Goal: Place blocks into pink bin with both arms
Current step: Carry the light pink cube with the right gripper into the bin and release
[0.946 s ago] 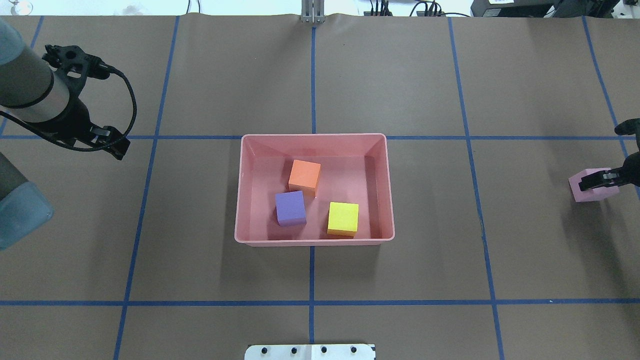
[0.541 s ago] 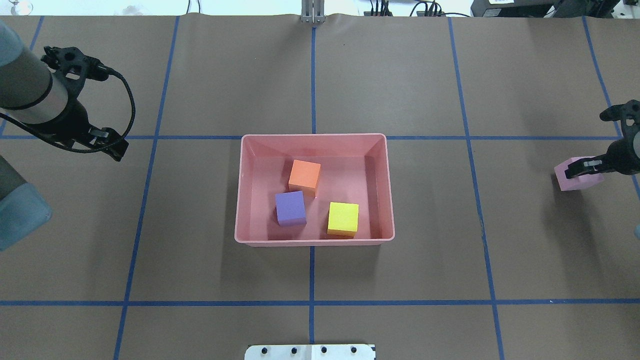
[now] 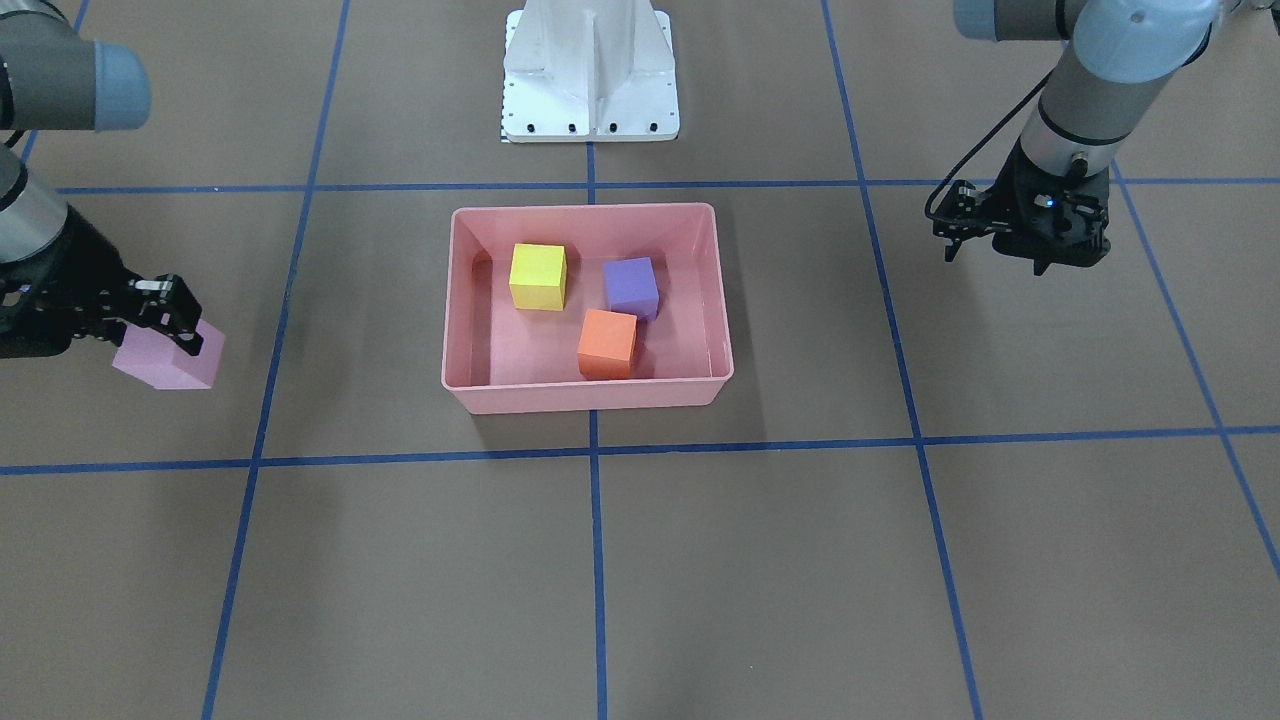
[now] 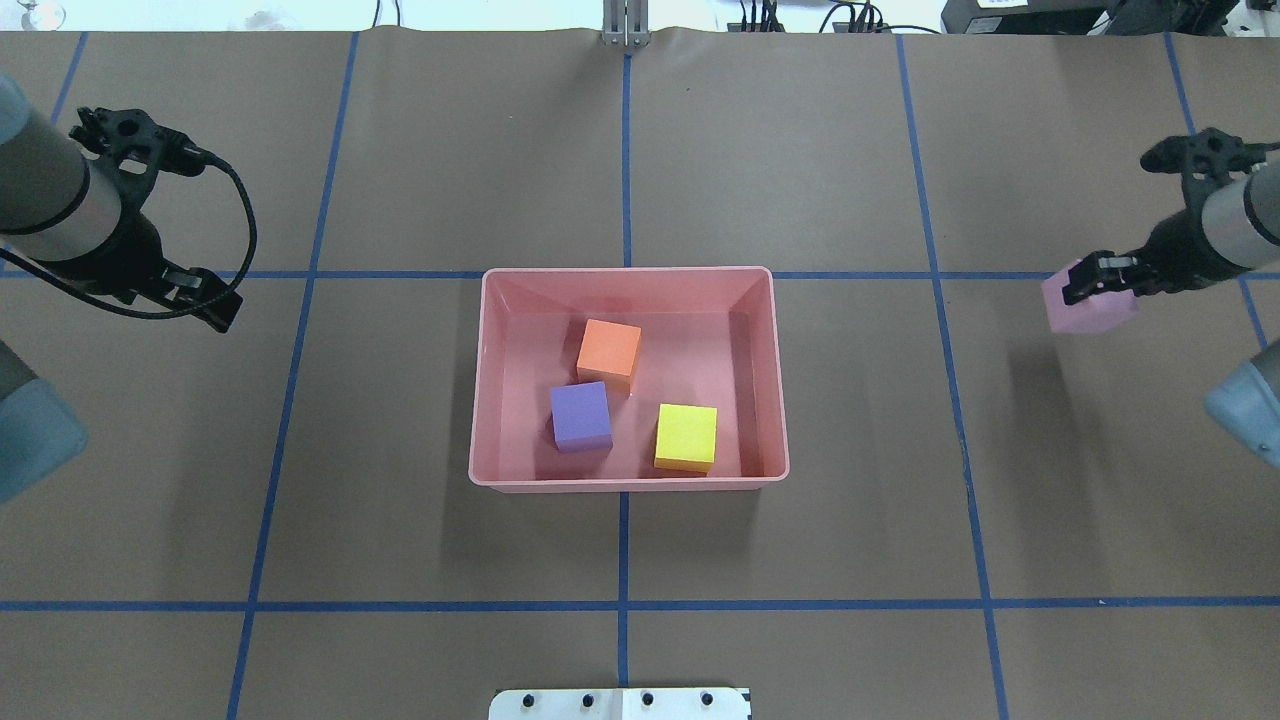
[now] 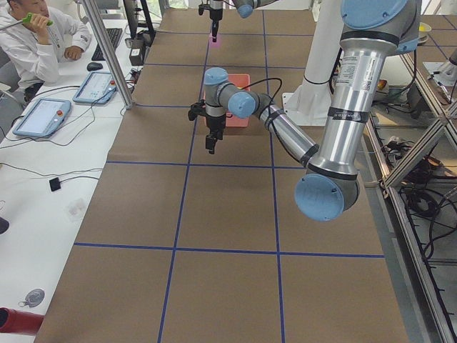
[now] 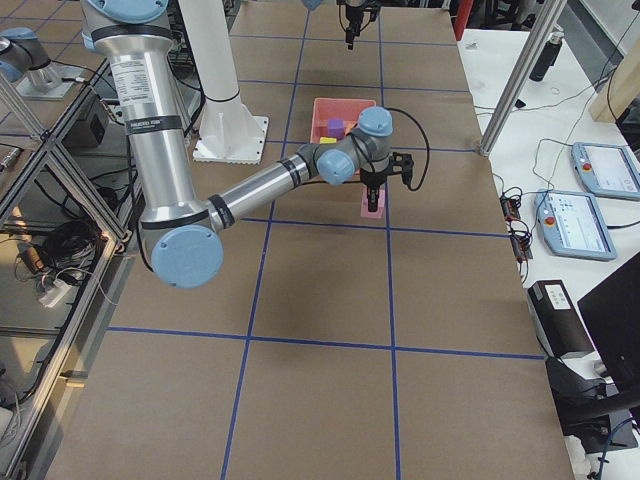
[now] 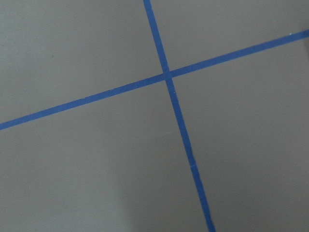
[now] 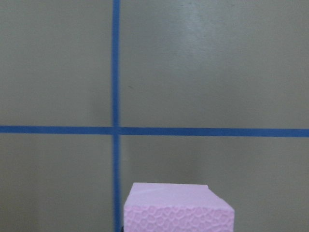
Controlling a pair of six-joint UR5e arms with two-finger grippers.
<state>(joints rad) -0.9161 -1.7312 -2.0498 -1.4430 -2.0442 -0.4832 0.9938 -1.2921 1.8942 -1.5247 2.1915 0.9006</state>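
The pink bin (image 4: 628, 270) sits mid-table, also in the front view (image 3: 590, 395). Inside it lie the orange cube (image 4: 609, 348), the purple cube (image 4: 580, 416) and the yellow cube (image 4: 686, 436). My right gripper (image 4: 1092, 288) is shut on the light pink cube (image 4: 1080, 315) and holds it above the table, well to the right of the bin. The front view shows this gripper (image 3: 165, 322) and cube (image 3: 170, 365) at its left. The cube's top fills the bottom of the right wrist view (image 8: 177, 210). My left gripper (image 4: 205, 300) is open and empty, far left of the bin.
Brown paper with blue tape lines (image 4: 625, 150) covers the table. The white base mount (image 3: 590, 75) stands behind the bin on the robot's side. An operator (image 5: 43, 43) sits at a side desk with tablets. The left wrist view shows only paper and tape.
My right gripper has carried the light pink cube up off the table and some way toward the bin and the far side. My left arm has drawn slightly further left.
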